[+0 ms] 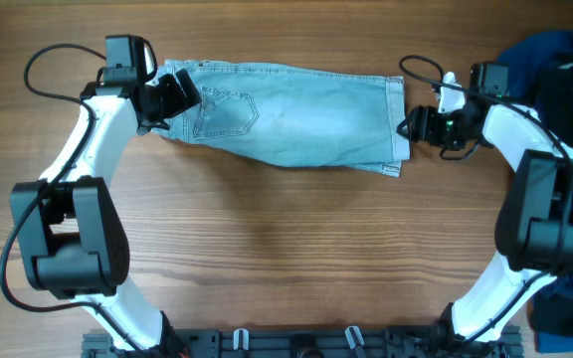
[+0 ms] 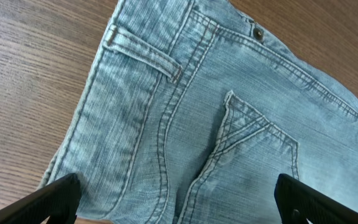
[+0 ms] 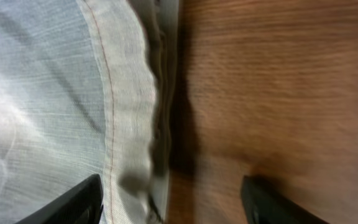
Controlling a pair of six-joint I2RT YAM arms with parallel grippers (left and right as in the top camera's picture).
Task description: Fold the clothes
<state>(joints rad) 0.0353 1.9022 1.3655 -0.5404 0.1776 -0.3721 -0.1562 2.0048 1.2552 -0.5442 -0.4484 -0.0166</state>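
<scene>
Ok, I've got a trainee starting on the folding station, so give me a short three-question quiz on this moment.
1. True or false: the left gripper is shut on the waistband of the jeans.
2. Which end of the jeans lies nearest the right gripper? A) waistband B) hemmed cuffs C) back pocket
3. Fill in: the dark blue garment lies at the table's far ____ corner.

Key:
1. False; its jaws stand wide open over the waistband end.
2. B; its jaws are open too, straddling the cuff edge.
3. Right.
</scene>
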